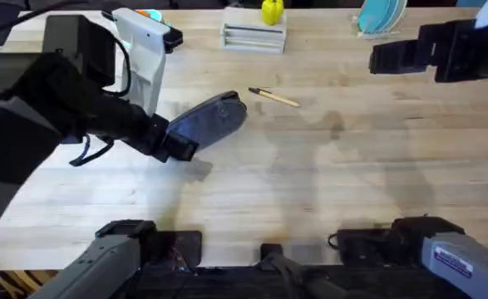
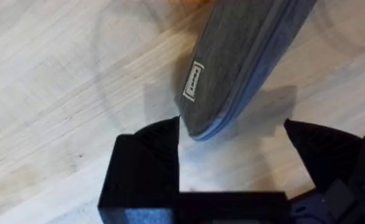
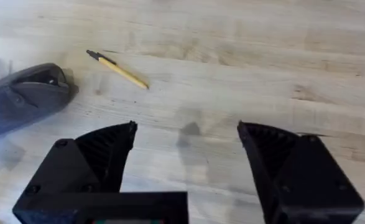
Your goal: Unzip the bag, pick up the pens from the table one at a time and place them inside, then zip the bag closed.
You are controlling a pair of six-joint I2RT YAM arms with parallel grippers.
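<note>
Blue-grey oval fabric pouch [image 1: 212,120] lies on the light wooden butcher-block worktop [image 1: 327,174], left of centre in the overhead view, angled with its far end pointing toward the back right. The left claw [image 1: 177,143] sits at the pouch's near end; in the left wrist view its black fingers [image 2: 146,163] stand apart with the pouch's rounded end [image 2: 232,68] reaching just between them, one finger close against the fabric edge, though whether it presses the pouch I cannot tell. A small white label shows on the pouch's side. Just beyond the pouch's far end lies a thin tan pen [image 1: 273,96] with a dark tip, near the pouch but apart from it. The right claw [image 3: 185,158] hangs above bare wood with its fingers spread wide and holding nothing; its arm [image 1: 443,51] is at the back right in the overhead view.
</note>
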